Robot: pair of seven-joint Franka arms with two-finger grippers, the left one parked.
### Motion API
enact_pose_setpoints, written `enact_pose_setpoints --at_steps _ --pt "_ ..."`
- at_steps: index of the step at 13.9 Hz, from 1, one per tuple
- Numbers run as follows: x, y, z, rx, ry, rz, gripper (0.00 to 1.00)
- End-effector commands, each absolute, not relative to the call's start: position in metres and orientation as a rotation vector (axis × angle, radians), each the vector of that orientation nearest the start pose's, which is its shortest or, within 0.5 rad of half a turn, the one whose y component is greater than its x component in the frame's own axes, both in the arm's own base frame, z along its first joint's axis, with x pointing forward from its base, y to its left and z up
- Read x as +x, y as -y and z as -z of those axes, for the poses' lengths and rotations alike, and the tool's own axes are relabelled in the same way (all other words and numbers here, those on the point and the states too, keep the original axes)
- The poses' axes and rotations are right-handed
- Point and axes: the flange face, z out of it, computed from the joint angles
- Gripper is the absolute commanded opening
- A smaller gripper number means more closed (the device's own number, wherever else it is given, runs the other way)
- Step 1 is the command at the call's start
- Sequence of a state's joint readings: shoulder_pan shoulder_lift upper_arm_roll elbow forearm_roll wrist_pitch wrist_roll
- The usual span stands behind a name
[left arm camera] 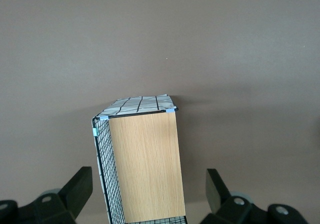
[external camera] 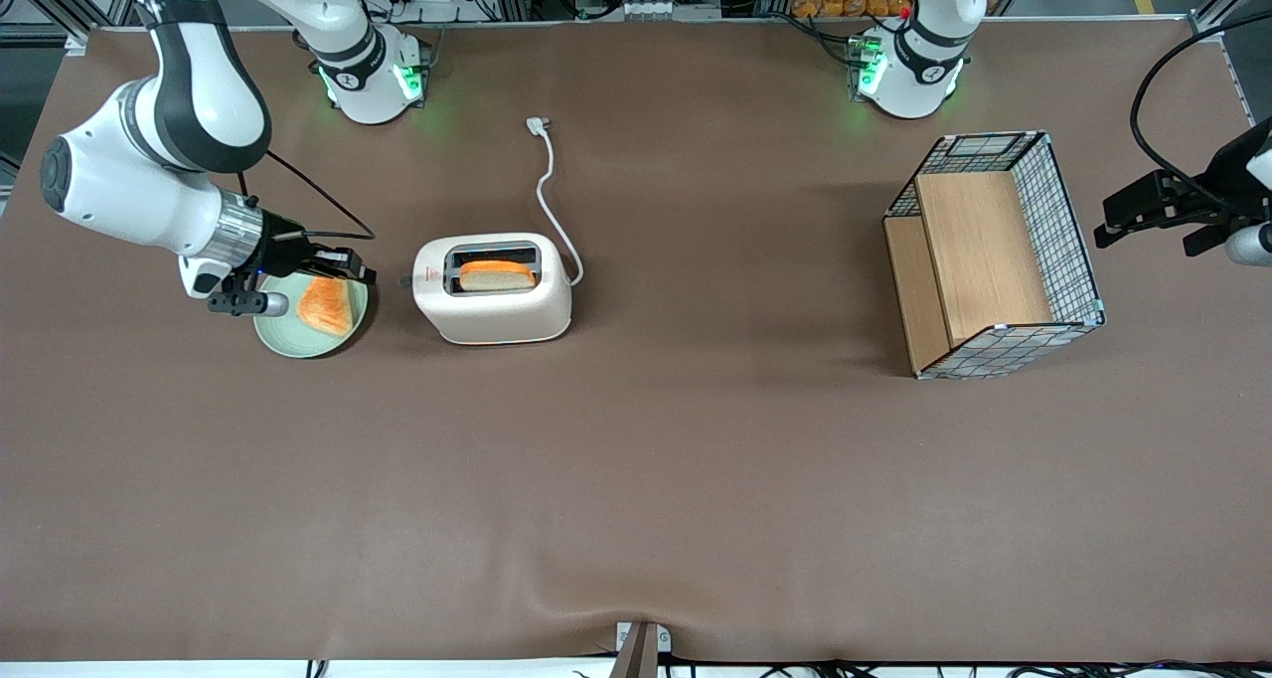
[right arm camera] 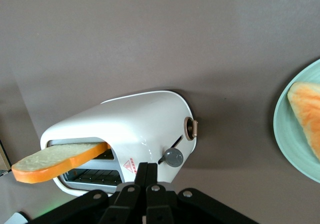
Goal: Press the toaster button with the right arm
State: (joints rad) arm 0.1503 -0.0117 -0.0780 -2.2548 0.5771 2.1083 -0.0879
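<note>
Gripper point(right arm camera: 146, 180) of the right arm point(external camera: 149, 186), fingers pressed together and holding nothing, hovers over a pale green plate point(external camera: 281, 340) bearing an orange-crusted bread slice point(external camera: 326, 305), beside the toaster's lever end. Step in hand, by judgement: the approach; no contact yet. Toaster button point(right arm camera: 173, 157), a grey knob, projects from the narrow end of the toaster point(external camera: 494, 290) near the red triangle. Next move calls for aligning the closed fingertips above the knob, then pushing it down. Another slice point(external camera: 495, 276) sits in a slot. Wire basket point(external camera: 994, 253) stands toward the parked arm's end.

Gripper point(external camera: 343, 268) above plate point(external camera: 283, 340), beside toaster point(external camera: 494, 300)
</note>
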Motion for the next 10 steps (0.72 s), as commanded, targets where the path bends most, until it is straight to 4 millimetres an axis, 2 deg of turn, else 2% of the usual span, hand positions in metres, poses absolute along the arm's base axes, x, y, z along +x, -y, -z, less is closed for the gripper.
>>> enact_pose_setpoints --at_steps 1,5,10 --pt "0.502 -0.064 -0.346 -2.634 -0.234 -0.179 0.0" --pt "0.503 -0.061 -0.325 -2.584 -0.188 -0.197 0.0" --pt "0.503 -0.062 -0.311 -2.547 -0.192 -0.218 0.0"
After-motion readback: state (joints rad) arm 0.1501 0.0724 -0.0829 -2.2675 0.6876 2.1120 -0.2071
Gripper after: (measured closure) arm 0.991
